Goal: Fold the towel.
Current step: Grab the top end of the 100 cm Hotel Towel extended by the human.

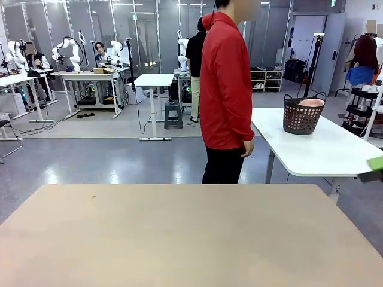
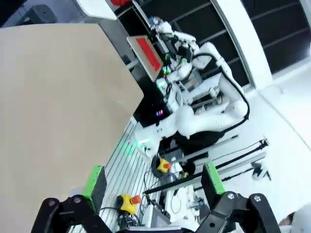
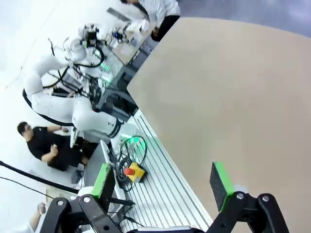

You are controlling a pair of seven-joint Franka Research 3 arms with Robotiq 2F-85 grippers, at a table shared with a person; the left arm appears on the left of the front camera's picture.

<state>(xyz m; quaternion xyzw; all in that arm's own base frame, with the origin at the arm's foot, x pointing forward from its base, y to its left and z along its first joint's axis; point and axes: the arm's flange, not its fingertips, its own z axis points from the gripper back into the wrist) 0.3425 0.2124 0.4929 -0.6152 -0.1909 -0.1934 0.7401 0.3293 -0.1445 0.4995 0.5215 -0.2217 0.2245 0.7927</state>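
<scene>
The left gripper (image 2: pixel 154 187) hangs wide open and empty over an edge of the tan table (image 2: pixel 53 97). The right gripper (image 3: pixel 163 183) is spread just as wide, with nothing between its green pads, above another edge of that table. The towel (image 1: pixel 312 102) lies bunched in a dark basket (image 1: pixel 301 119) near the far edge of a separate white table (image 1: pixel 335 152), beside a person in red (image 1: pixel 225 89).

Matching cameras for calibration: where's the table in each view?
Front: the table spans the lower half, its far edge toward the person.
Left wrist: the table covers the upper left.
Right wrist: the table covers the upper right.
Shared landmark: its beige top. In both wrist views the slatted base runs along its edge.
</scene>
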